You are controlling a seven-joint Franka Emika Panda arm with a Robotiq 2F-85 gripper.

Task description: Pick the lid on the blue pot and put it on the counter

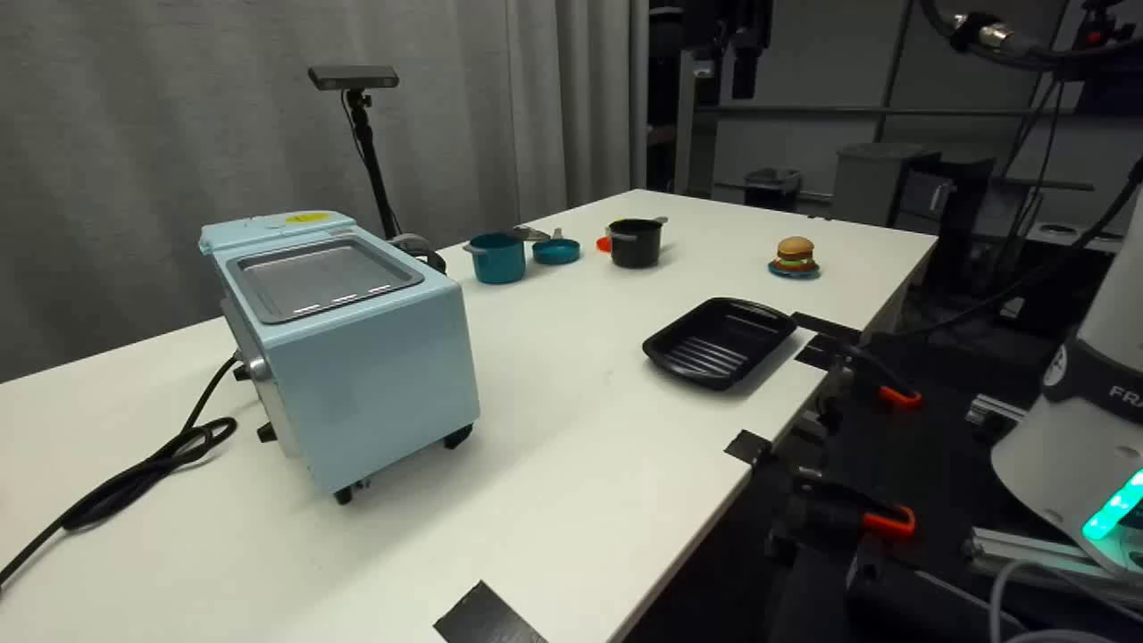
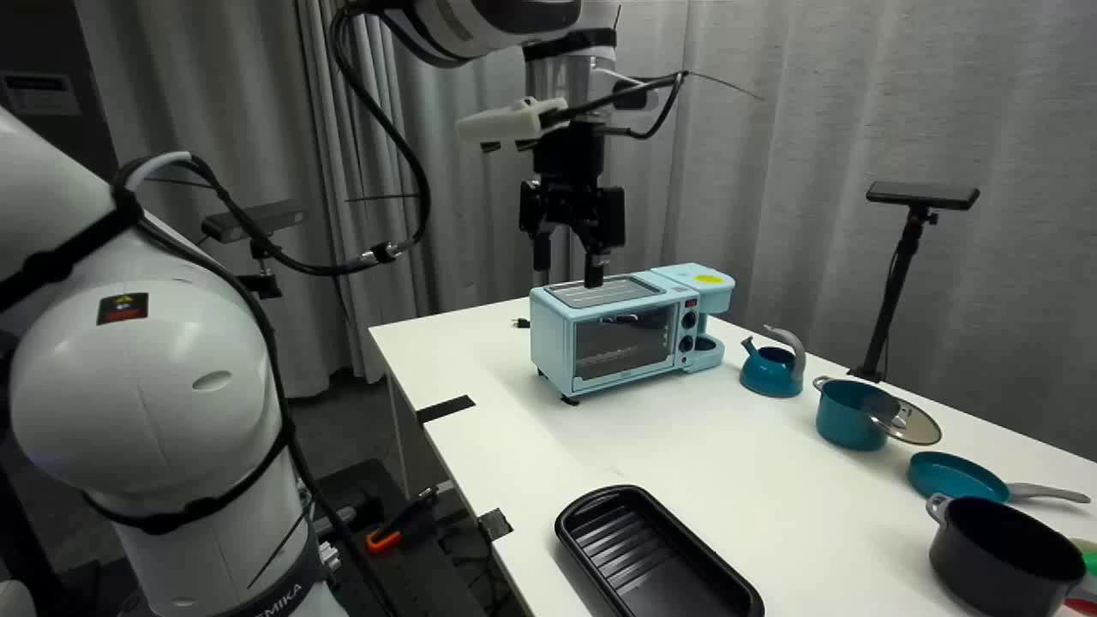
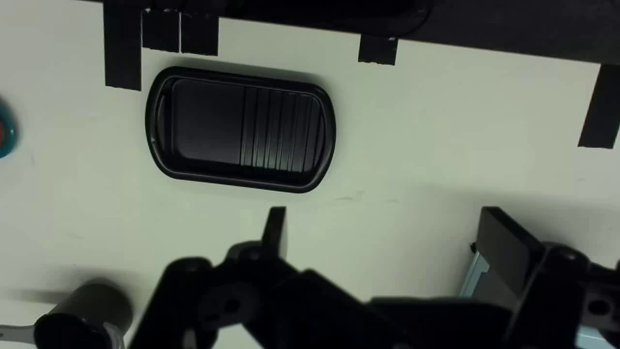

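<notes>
The lid (image 2: 913, 424) is a round see-through disc with a rim and small knob. It sits tilted at the rim of the blue pot (image 2: 844, 416) and juts out past its side; whether it touches the counter I cannot tell. Both also show in an exterior view: the lid (image 1: 529, 234) edge-on, the blue pot (image 1: 500, 261) beside it. The counter (image 2: 686, 446) is the off-white tabletop. My gripper (image 2: 567, 264) is open and empty, high above the counter near the boxy appliance, far from the lid. Its fingers (image 3: 382, 218) stand wide apart in the wrist view, where lid and blue pot are out of view.
A pale blue oven appliance (image 2: 617, 334) stands on the counter. A teal kettle (image 2: 771, 373) is beside the blue pot, with a teal pan (image 2: 956, 476) and dark pot (image 2: 1003, 557) on its other side. A black tray (image 3: 242, 128) and toy burger (image 1: 794, 254) lie nearer the robot.
</notes>
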